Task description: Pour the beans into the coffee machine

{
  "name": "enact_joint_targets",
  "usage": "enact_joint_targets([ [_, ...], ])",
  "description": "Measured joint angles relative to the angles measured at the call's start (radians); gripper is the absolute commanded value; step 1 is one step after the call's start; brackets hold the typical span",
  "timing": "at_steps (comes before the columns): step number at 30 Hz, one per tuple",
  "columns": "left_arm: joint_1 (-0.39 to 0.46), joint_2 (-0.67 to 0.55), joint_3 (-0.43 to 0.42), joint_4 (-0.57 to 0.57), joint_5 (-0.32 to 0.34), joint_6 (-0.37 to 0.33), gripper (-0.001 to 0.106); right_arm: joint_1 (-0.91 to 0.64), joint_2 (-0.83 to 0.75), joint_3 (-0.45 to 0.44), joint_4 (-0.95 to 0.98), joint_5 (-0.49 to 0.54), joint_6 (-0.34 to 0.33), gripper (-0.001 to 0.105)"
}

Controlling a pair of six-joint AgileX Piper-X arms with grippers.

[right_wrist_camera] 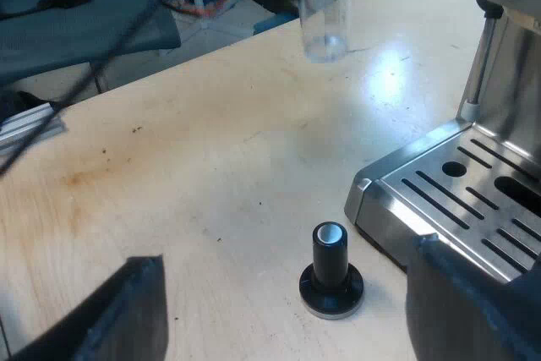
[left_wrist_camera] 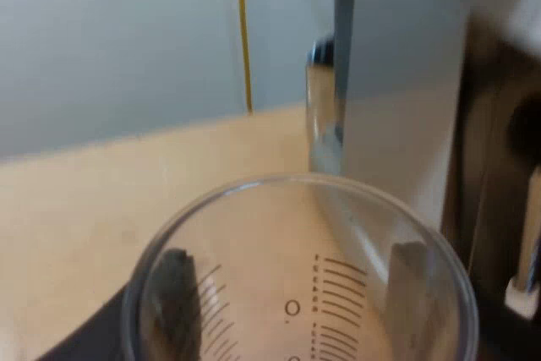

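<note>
1. While the left end effector (left_wrist_camera: 292,285) pinches the measuring glass (left_wrist_camera: 296,234), its two black fingers (left_wrist_camera: 173,293) show through the clear wall, one pressed against each side.
2. Printed measuring lines run down the glass, and its round rim is turned toward that arm's camera.
3. Beyond the glass lies the pale wooden surface (left_wrist_camera: 127,183). The grey side of the coffee machine (left_wrist_camera: 397,107) stands near the glass.
4. A yellow cable (left_wrist_camera: 243,40) hangs straight down past the far edge of the surface.
5. Seen from the right arm, the same glass (right_wrist_camera: 325,27) is farther off. It is upright and near the machine's front, with the dark left arm above it. Whether its base touches the surface I cannot tell.
6. The right end effector (right_wrist_camera: 287,259) is spread wide and hangs low over the surface.
7. A tamper (right_wrist_camera: 331,272) with a black knob stands upright on the surface, below the gap between those two fingers. It is just beside the corner of the machine's slotted metal drip tray (right_wrist_camera: 456,200), not touching it.
8. A thin metal wand (right_wrist_camera: 480,48) comes down at the tray's far edge.
</note>
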Motion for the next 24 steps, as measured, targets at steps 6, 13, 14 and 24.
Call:
enact_joint_targets([
  [6, 0.0, 0.094, 0.002, -0.039, 0.0, 0.0, 0.028, 0.0, 0.0, 0.0, 0.0, 0.005, 0.0, 0.062],
  [13, 0.0, 0.153, 0.002, -0.07, 0.0, 0.0, 0.028, 0.0, 0.0, 0.0, 0.0, 0.089, 0.002, 0.062],
  [14, 0.0, 0.156, 0.002, -0.069, 0.0, 0.0, 0.028, 0.0, 0.0, 0.0, 0.0, 0.096, 0.002, 0.062],
  [24, 0.0, 0.231, 0.002, -0.082, 0.0, 0.0, 0.028, 0.0, 0.0, 0.0, 0.0, 0.11, 0.007, 0.062],
])
